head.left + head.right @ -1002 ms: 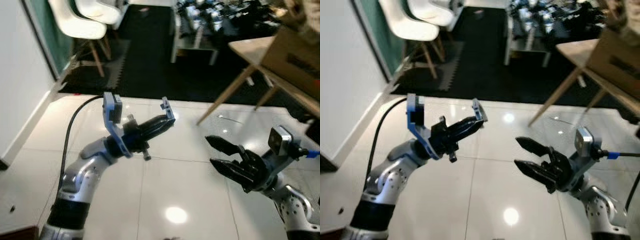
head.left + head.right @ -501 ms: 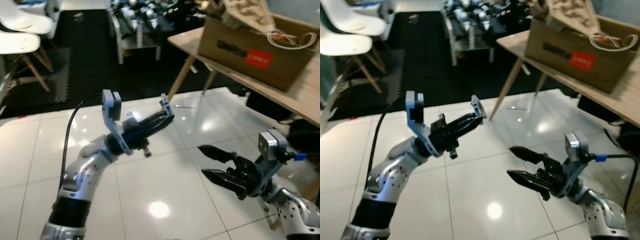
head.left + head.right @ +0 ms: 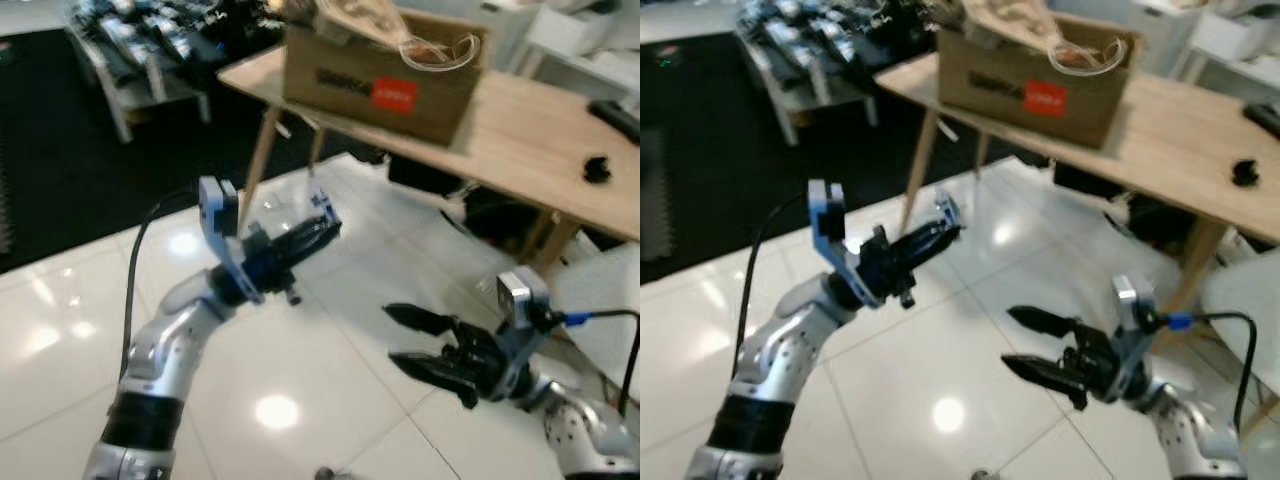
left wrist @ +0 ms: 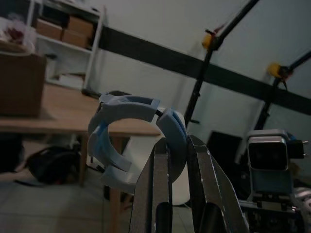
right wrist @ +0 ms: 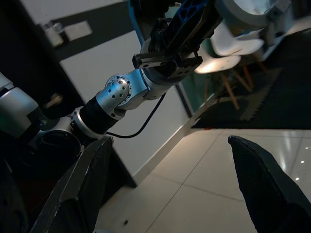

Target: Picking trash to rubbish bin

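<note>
My left gripper is raised in front of me, shut on a small light-blue plastic ring piece that sticks up from its fingertips. In the left wrist view the ring piece is curved and open-sided, pinched between the two fingers. My right gripper is held low on the right over the white tiled floor, open, with nothing between its fingers.
A wooden table stands ahead on the right, carrying a cardboard box stuffed with paper and cable. A dark bag lies under it. A white seat is close on the right. A low rack of clutter stands on dark flooring at the back left.
The whole view has swung to the right: the white chairs have left the frame and the table with the box has come in front. Both arms have shifted a little.
</note>
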